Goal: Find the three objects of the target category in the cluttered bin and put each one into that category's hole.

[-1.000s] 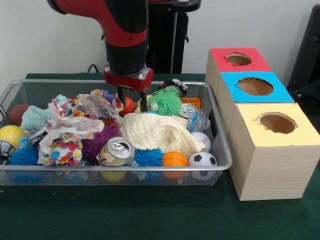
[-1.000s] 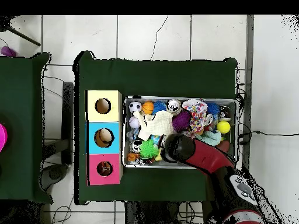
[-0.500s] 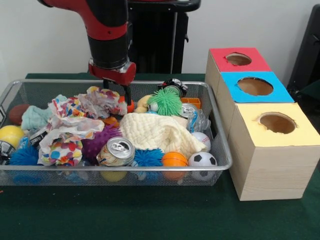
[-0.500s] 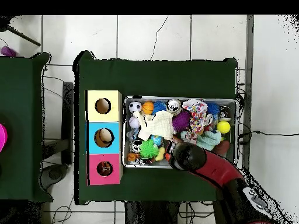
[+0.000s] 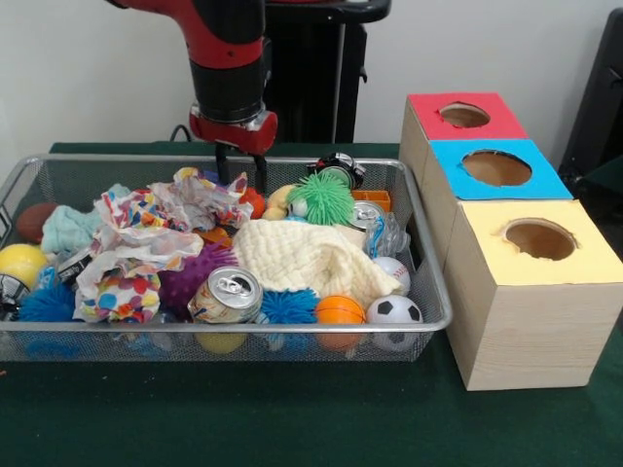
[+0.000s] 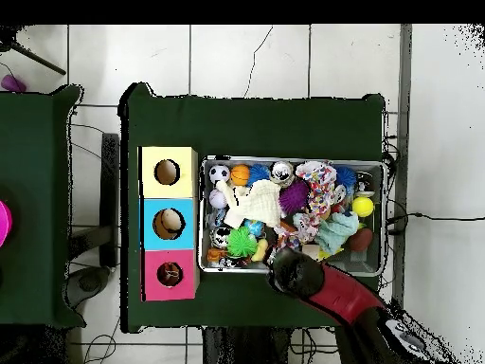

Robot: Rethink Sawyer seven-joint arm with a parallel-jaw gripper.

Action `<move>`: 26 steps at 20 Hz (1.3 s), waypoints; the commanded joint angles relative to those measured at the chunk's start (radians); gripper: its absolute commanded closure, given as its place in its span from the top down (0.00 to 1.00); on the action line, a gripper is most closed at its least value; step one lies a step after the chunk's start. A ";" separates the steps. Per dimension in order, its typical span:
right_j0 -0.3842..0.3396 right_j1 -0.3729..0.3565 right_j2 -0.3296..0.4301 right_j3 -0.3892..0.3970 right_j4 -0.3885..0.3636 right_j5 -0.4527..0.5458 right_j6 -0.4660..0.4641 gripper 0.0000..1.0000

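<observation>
Green cloth covers the bench (image 5: 292,418) from edge to edge, and behind it I see a pale wall in the front view; the overhead view shows a floor of large white tiles (image 6: 246,57) around it, with a second green-topped surface at the far left of the frame. On my front feed the wire bin (image 5: 428,292) fills the left and centre, heaped with clutter: a cream cloth (image 5: 302,255) in the middle, crumpled patterned paper (image 5: 136,248) to its left, a dented drink can (image 5: 226,295) lying at the lower centre, a green spiky ball (image 5: 322,197) toward the upper right of the heap, and an orange ball (image 5: 340,309) and a small soccer ball (image 5: 394,311) against the lower right rim. Printing on the can is too small for me to read, and I find no other legible writing. At the right of the frame stands the wooden box (image 5: 526,331), touching the bin, with a red-topped hole (image 5: 464,116), a blue-topped hole (image 5: 496,167) and a yellow-topped hole (image 5: 539,239). The tool (image 5: 240,167) hangs over the upper middle of the bin, fingers fully open with nothing between them.
</observation>
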 commanded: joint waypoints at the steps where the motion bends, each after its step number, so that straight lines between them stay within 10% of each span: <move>1: 0.000 0.019 0.048 0.071 -0.002 -0.072 0.179 1.00; 26: 0.014 0.134 0.126 -0.040 0.056 -0.106 0.168 1.00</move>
